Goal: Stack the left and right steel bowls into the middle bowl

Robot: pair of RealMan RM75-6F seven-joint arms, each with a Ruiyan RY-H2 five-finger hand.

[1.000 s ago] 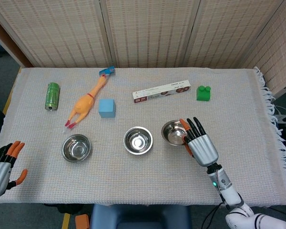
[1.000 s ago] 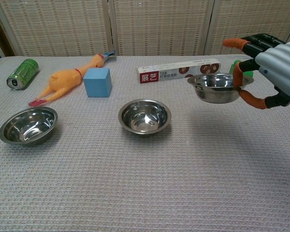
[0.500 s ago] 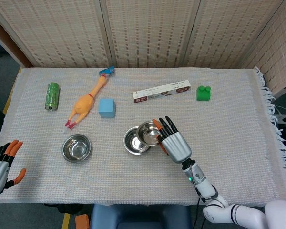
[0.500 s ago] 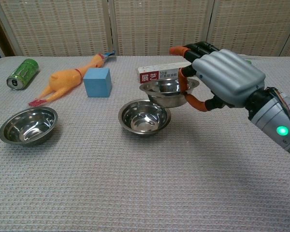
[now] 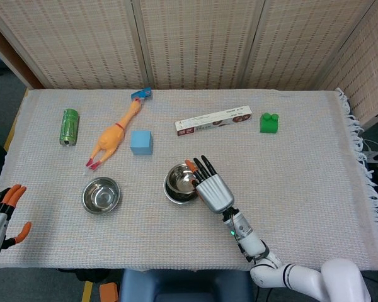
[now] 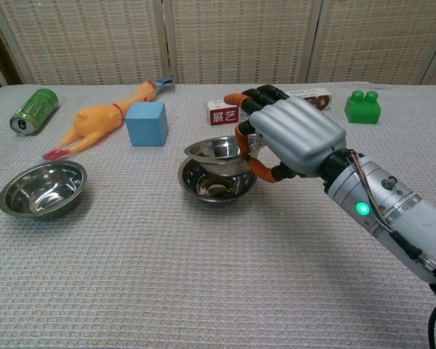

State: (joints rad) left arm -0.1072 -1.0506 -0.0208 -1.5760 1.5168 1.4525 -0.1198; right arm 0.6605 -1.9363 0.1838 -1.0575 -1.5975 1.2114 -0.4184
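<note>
Chest view: my right hand [image 6: 294,137] pinches right bowl [image 6: 216,153] just above middle bowl [image 6: 215,179], hiding its rim. Left hand [image 5: 1,217] spread, cut off at edge in head view.

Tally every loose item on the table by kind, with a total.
Round steel bowls: 3 (held bowl, middle bowl, left bowl)
Green drink can: 1
Yellow rubber chicken: 1
Blue foam cube: 1
Long printed cardboard box: 1
Green toy brick: 1
Total: 8
</note>
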